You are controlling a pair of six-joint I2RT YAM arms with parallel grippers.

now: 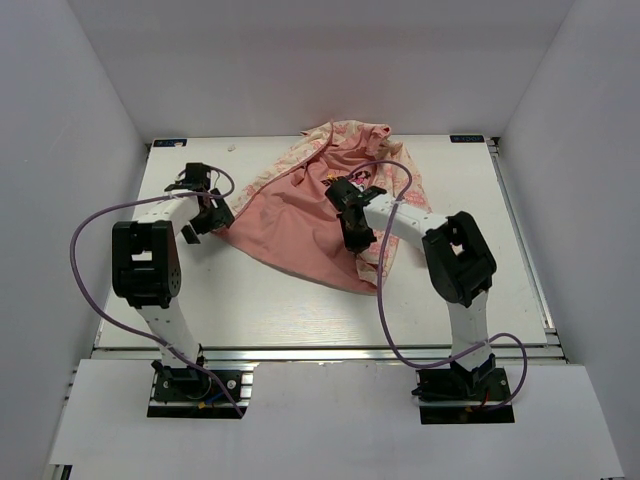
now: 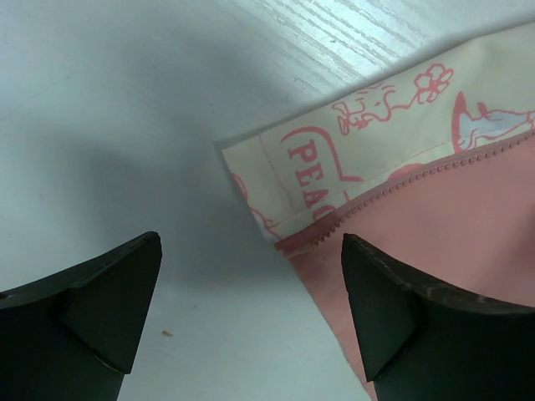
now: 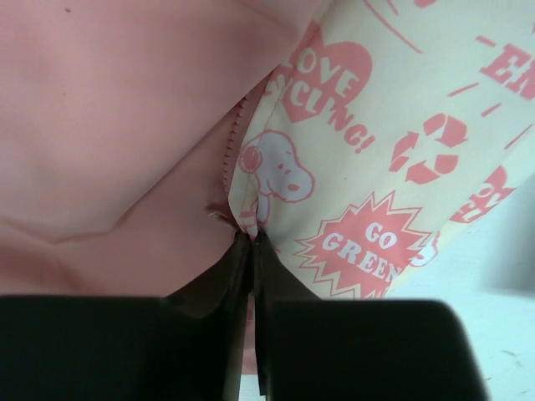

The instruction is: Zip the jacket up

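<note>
From above, you see the jacket (image 1: 300, 215) lying opened out on the far middle of the table (image 1: 280, 300), pink lining up, its printed cream edges folded along both sides. Your left tool (image 1: 205, 222) sits at the jacket's left corner. Your right tool (image 1: 355, 240) is down on the jacket's right edge.

In the left wrist view, the left tool (image 2: 251, 242) stands wide, with nothing between its fingers (image 2: 109, 292). The jacket (image 2: 435, 225) shows a bottom corner just ahead of them, cream print against bare table (image 2: 125, 109). The zipper teeth (image 2: 393, 180) run along the seam between print and lining. The right-hand finger overlaps the pink fabric in this picture; you cannot tell whether it touches.

In the right wrist view, the right tool (image 3: 252, 242) is pinched narrow, its fingers nearly together on the jacket (image 3: 376, 125) just where the zipper teeth (image 3: 227, 142) meet the cream print, beneath a cartoon dog (image 3: 280, 167).
</note>
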